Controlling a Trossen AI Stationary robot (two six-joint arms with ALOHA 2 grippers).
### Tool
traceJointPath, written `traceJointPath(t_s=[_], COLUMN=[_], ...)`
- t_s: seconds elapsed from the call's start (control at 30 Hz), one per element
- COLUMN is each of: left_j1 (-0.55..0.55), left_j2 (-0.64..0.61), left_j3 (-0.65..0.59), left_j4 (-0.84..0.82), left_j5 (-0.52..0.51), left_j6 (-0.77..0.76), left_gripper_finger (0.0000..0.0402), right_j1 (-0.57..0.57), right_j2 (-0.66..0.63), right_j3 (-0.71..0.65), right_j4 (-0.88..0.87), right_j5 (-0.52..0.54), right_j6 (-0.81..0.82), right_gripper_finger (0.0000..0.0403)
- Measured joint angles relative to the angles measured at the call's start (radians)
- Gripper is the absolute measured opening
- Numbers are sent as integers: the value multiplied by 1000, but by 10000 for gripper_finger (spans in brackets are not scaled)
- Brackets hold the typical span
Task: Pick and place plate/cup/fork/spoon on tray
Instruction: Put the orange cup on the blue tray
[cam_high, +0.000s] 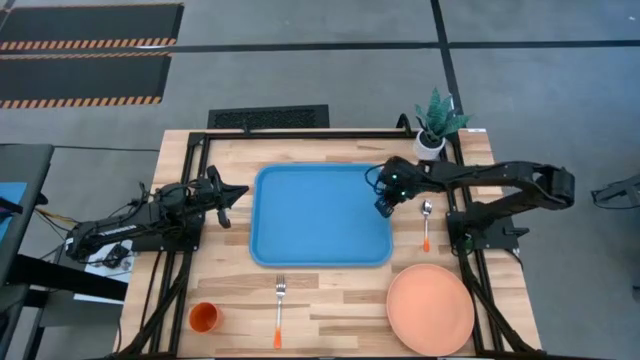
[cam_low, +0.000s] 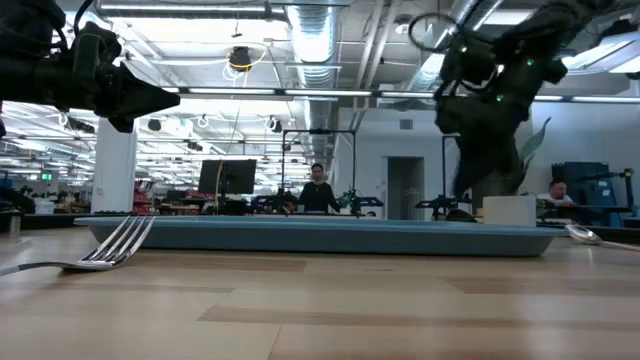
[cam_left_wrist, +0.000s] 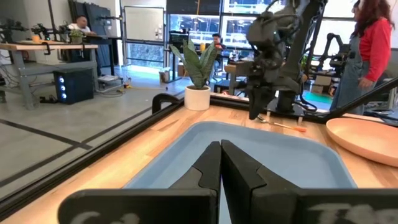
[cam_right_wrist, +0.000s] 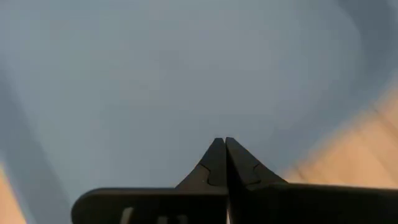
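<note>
The blue tray (cam_high: 320, 215) lies in the table's middle. My right gripper (cam_high: 385, 208) is shut and empty above the tray's right rim; the right wrist view shows its fingertips (cam_right_wrist: 224, 142) over the tray floor (cam_right_wrist: 155, 74). The spoon (cam_high: 426, 222) lies on the table right of the tray. The salmon plate (cam_high: 430, 309) lies at the near right. The fork (cam_high: 279, 308) lies near the front edge, below the tray. The orange cup (cam_high: 204, 317) stands at the near left. My left gripper (cam_high: 240, 192) is shut and empty, just left of the tray.
A white pot with a green plant (cam_high: 434, 128) stands at the table's far right, behind my right arm. Black frame rails (cam_high: 190, 180) run along the table's sides and far edge. Bare wood shows between the fork and the plate (cam_high: 340, 310).
</note>
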Motion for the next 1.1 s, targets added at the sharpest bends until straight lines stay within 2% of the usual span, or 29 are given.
traceJointPath(t_s=[0.3, 0.4, 0.57, 0.67, 0.87, 1.03, 1.1], left_j1=[0, 0, 0, 0, 0, 0, 0], left_j2=[0, 0, 0, 0, 0, 0, 0], left_j3=[0, 0, 0, 0, 0, 0, 8], left_j4=[-3, -3, -3, 11, 19, 47, 36], left_j5=[0, 0, 0, -2, -27, -26, 15], left_j6=[3, 3, 3, 3, -5, -75, -109], left_gripper_finger=[0, 0, 0, 0, 0, 0, 0], right_j1=[86, 106, 130, 129, 97, 85, 86], right_j2=[-34, -9, 45, 81, 142, 157, 156], right_j3=[-162, -206, -245, -254, -255, -255, -255], right_j4=[545, 751, 992, 1063, 1126, 1163, 1169], right_j5=[0, -23, -43, -57, -161, -171, -171], right_j6=[-225, -292, -381, -403, -425, -417, -418], right_gripper_finger=[4, 5, 5, 7, 7, 8, 8])
